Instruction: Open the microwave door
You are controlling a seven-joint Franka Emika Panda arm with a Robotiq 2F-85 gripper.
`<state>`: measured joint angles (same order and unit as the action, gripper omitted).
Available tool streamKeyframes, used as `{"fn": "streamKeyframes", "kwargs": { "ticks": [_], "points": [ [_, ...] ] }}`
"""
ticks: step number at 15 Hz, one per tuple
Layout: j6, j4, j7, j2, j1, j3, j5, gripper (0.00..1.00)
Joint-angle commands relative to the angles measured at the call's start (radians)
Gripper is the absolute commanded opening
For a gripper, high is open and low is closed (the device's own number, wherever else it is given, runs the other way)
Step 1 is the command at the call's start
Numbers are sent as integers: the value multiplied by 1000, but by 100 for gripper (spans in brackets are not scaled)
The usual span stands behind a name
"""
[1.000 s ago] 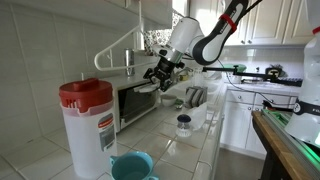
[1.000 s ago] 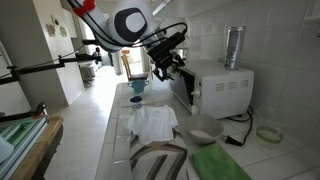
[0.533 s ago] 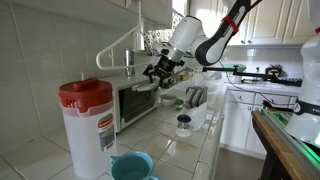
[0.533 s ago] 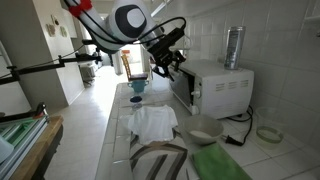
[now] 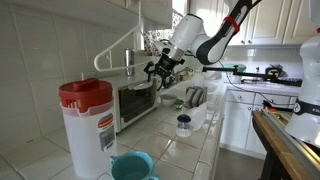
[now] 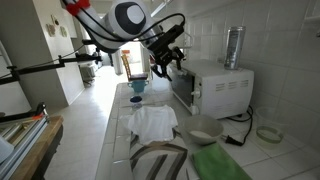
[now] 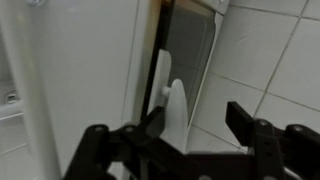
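The microwave (image 5: 136, 103) (image 6: 222, 88) stands on the tiled counter against the wall in both exterior views. Its dark-glass microwave door (image 6: 182, 88) (image 7: 190, 60) faces the counter's edge, and I cannot tell how far it stands ajar. My gripper (image 5: 160, 68) (image 6: 166, 62) (image 7: 198, 120) hovers at the door's upper edge. In the wrist view the jaws stand apart. The white handle (image 7: 172, 105) lies between them beside the left fingertip (image 7: 155, 120), with a wide gap to the right one. Nothing is clamped.
A clear pitcher with a red lid (image 5: 88, 125) and a blue cup (image 5: 132, 165) stand near the camera. A small jar (image 5: 184, 124) sits on the counter. A white cloth (image 6: 152, 120), a bowl (image 6: 205, 128) and a metal cylinder (image 6: 234, 47) on the microwave are nearby.
The jaws have spread apart over the last second and released the handle. The gripper has risen slightly at the door's top edge.
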<state>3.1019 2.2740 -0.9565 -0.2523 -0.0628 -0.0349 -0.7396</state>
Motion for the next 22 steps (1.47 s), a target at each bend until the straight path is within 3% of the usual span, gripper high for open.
{"fn": "streamKeyframes", "kwargs": {
  "ticks": [1, 2, 8, 9, 16, 22],
  "points": [
    [5, 33, -1, 17, 13, 8, -4, 55],
    [4, 41, 0, 19, 14, 4, 0, 58],
    [6, 96, -10, 37, 24, 3, -11, 54],
    [7, 101, -10, 38, 24, 4, -12, 47],
    [3, 139, -16, 51, 28, 1, -12, 62],
    [1, 170, -20, 55, 29, -2, -11, 63]
  ]
}}
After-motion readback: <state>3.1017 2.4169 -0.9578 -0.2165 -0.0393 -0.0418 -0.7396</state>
